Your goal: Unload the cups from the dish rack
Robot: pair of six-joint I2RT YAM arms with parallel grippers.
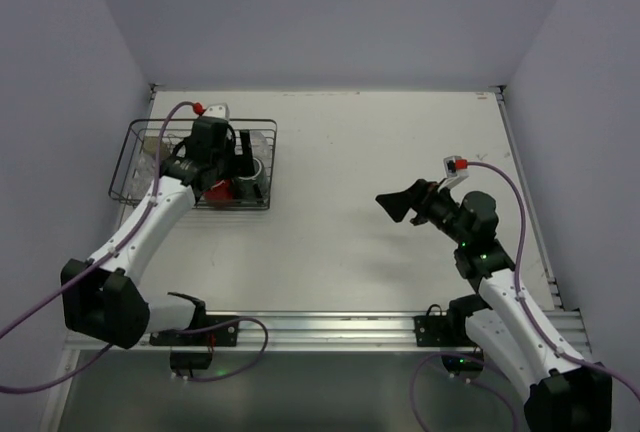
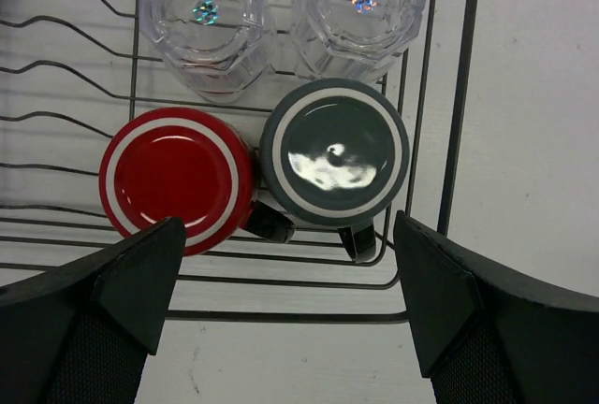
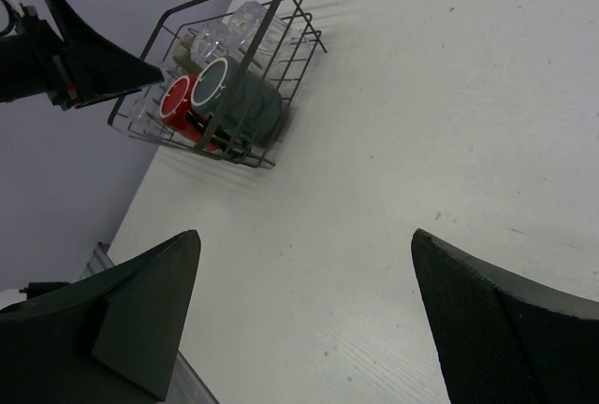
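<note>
The dish rack is a dark wire basket at the table's back left. In the left wrist view, four cups stand upside down in its corner: a red mug, a dark grey-green mug and two clear glass cups behind them. My left gripper hovers open above the rack's edge, just short of the two mugs, touching nothing. My right gripper hangs open over bare table at mid-right, far from the rack. It sees the red mug and the grey-green mug from afar.
Grey walls close the table at the left, back and right. A metal rail runs along the near edge between the arm bases. The left arm reaches over the rack's near-left side.
</note>
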